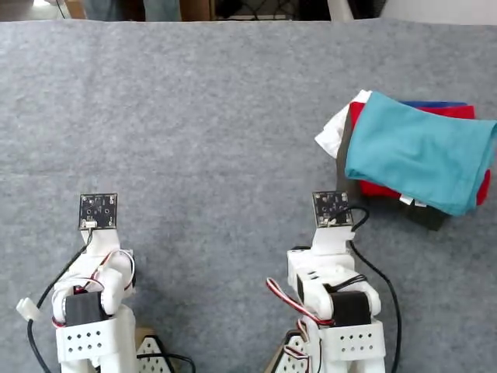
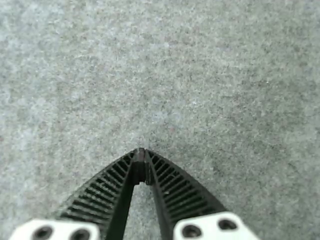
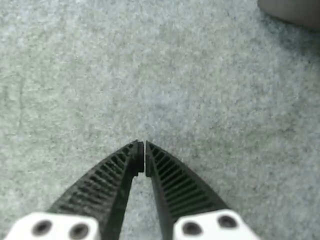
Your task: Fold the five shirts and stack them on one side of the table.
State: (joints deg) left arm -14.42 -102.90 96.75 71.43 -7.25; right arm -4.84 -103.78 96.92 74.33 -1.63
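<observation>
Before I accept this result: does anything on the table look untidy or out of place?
Slightly. At the high view's right edge, the teal fabric shirt on top lies tilted, and a white fabric shirt sticks out sideways from under the red fabric shirt. A dark shirt sticks out from under the red one too.

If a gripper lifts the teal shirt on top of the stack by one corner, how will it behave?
The teal shirt is soft cloth with rounded folds, so it would probably droop and unfold. It looks thin, so it is likely light. It lies askew over the red shirt, so a push may drag that too.
</observation>
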